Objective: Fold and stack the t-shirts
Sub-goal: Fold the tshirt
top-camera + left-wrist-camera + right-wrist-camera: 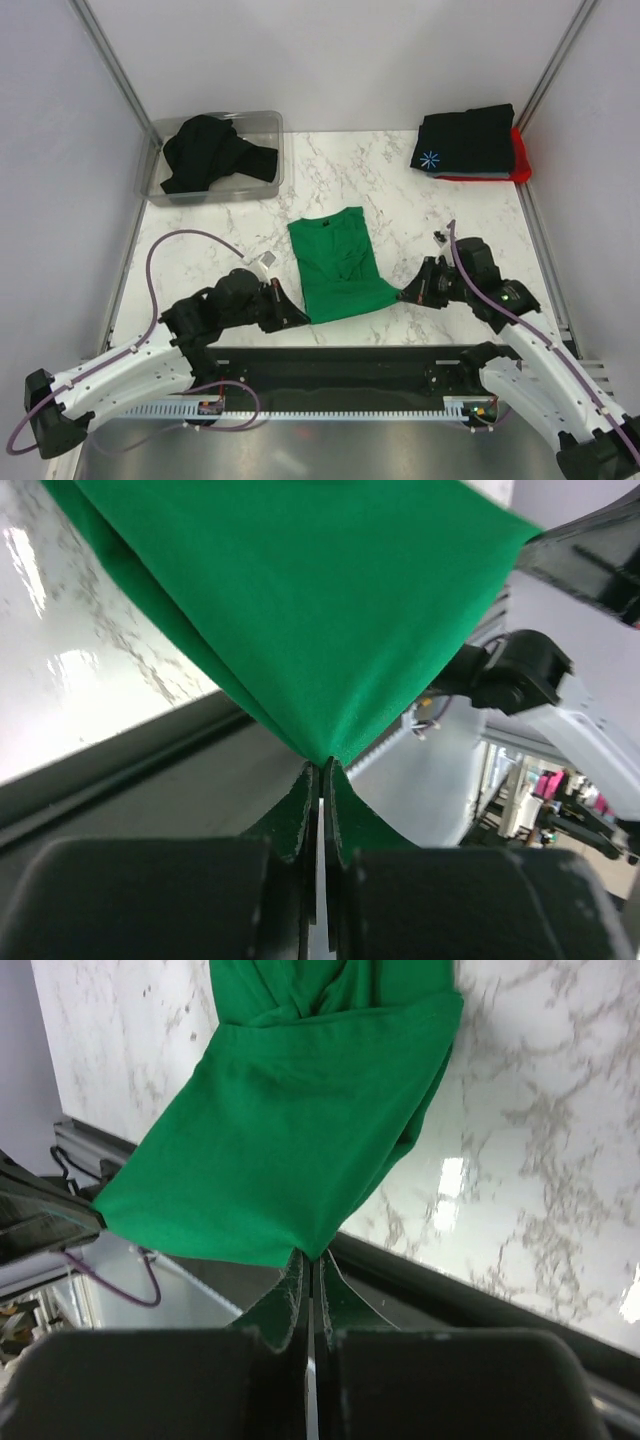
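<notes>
Left gripper (300,318) is clamped on the near left corner of the green t-shirt (338,265), and the right gripper (405,295) is clamped on the near right corner. The cloth spreads ahead of both.

Beyond the left gripper, a crumpled black t-shirt (210,155) lies in a clear bin (262,118). Beyond the right gripper, a folded starburst t-shirt (465,140) rests on a red t-shirt (520,160).

Assessment: two stacked, green mid-fold, one unfolded.

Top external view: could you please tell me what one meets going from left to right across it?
Clear bin holding a black t-shirt → left tool → green t-shirt → right tool → folded black t-shirt on a red one.
</notes>
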